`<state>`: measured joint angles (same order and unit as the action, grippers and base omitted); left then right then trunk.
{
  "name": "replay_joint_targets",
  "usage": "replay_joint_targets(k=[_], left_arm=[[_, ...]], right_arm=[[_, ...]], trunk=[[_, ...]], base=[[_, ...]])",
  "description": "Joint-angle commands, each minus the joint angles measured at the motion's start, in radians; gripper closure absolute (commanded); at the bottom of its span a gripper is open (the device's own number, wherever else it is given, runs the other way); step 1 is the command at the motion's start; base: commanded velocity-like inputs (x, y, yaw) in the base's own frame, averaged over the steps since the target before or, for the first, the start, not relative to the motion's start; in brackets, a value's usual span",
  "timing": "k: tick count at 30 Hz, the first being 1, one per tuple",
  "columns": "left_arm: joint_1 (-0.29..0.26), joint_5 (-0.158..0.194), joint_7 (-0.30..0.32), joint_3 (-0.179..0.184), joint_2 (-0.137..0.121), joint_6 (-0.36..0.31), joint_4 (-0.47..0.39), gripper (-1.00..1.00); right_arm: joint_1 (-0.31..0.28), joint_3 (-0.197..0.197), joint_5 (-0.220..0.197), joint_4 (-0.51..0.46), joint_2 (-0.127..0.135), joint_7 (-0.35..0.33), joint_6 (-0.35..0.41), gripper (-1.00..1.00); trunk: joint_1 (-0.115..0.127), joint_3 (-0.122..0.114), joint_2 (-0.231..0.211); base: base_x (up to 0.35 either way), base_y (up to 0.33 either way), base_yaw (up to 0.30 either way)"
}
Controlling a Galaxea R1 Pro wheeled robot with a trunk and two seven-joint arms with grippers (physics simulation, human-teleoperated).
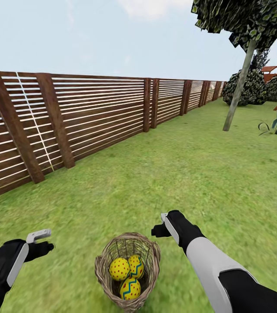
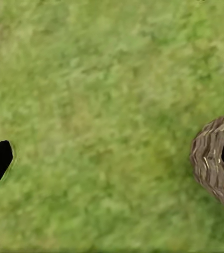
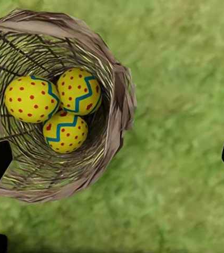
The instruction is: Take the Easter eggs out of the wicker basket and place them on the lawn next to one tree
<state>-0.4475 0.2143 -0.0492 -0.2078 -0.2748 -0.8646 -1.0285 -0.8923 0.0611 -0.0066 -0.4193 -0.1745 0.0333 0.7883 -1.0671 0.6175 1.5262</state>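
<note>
**Wicker bowl holding all three eggs, pincers empty**

Wicker basket (image 1: 128, 271) is sitting on the lawn (image 1: 190, 174), cradling three Easter eggs (image 3: 59, 108). I'm judging them smooth, rounded, likely slippery (gripping across the middle seems safest). My right gripper (image 3: 112, 163) is hovering spread wide beside the rim; left gripper (image 2: 112, 163) likewise released.

Both arms are showing glossy black casings and light grey panels; the right arm (image 1: 225, 274) is wearing a broad grey forearm sleeve, the left arm (image 1: 5, 265) a narrow grey strip.
</note>
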Motion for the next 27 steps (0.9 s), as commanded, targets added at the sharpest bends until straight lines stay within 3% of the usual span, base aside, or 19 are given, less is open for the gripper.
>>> replay_joint_targets(k=[1,6,12,20,27], left_arm=[[0.0,0.01,-0.005,-0.001,-0.007,-0.006,-0.001,-1.0],[0.0,0.013,-0.004,-0.001,-0.062,-0.022,-0.004,-1.0],[-0.001,0.013,-0.002,-0.002,-0.103,-0.082,-0.011,-1.0],[-0.001,0.013,0.001,-0.008,-0.204,-0.108,-0.008,-1.0],[0.001,0.012,0.002,-0.044,-0.228,-0.111,-0.005,-1.0]], right_arm=[[-0.001,0.003,-0.001,-0.001,0.0,0.003,0.005,-1.0],[-0.001,0.003,-0.001,-0.001,0.0,0.003,0.008,-1.0],[-0.001,0.003,-0.001,-0.007,0.0,0.003,0.009,-1.0],[-0.001,0.004,-0.001,-0.013,0.0,0.002,0.007,-1.0],[-0.001,0.003,-0.001,-0.027,0.0,0.002,0.005,-1.0]], trunk=[[-0.004,0.004,0.008],[-0.023,0.02,0.043],[-0.046,0.039,0.085],[-0.077,0.064,0.141],[-0.104,0.086,0.19]], base=[[0.0,0.0,0.0],[0.0,0.0,0.0],[0.0,0.0,0.0],[0.0,0.0,0.0],[0.0,0.0,0.0]])
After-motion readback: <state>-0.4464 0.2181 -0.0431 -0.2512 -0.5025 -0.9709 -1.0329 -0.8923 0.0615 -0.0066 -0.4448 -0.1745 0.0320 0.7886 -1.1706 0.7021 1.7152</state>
